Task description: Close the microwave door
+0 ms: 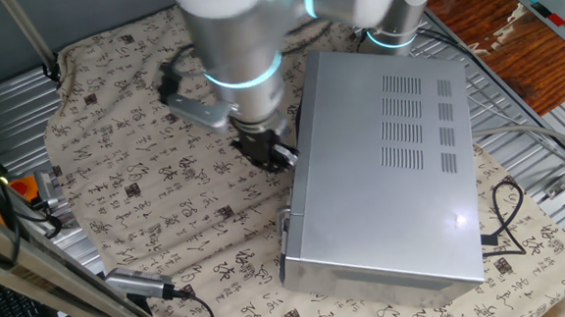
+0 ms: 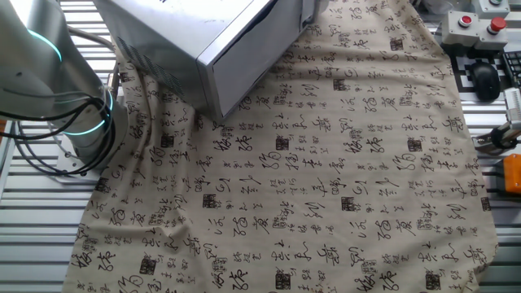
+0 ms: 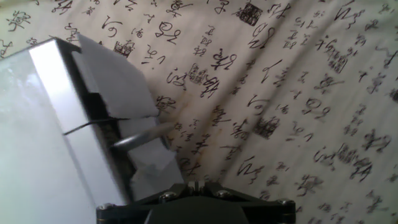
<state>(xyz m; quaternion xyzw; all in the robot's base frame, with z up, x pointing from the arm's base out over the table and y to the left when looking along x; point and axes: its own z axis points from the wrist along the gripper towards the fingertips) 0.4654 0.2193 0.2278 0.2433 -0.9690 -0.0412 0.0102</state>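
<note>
The microwave is a big silver box with vent slots on top, and its front faces the patterned cloth. It also shows in the other fixed view and at the left of the hand view. The microwave door lies close along the front. Its edge stands out slightly at the near corner, and its window is not visible. In the hand view the door's grey face is in shadow. My gripper hangs just in front of the door near its middle. Its fingers are together and empty.
The patterned cloth covers the table in front of the microwave. A cable and plug lie at the cloth's near left edge. Black cables trail behind the microwave. A button box and an orange object sit beside the cloth.
</note>
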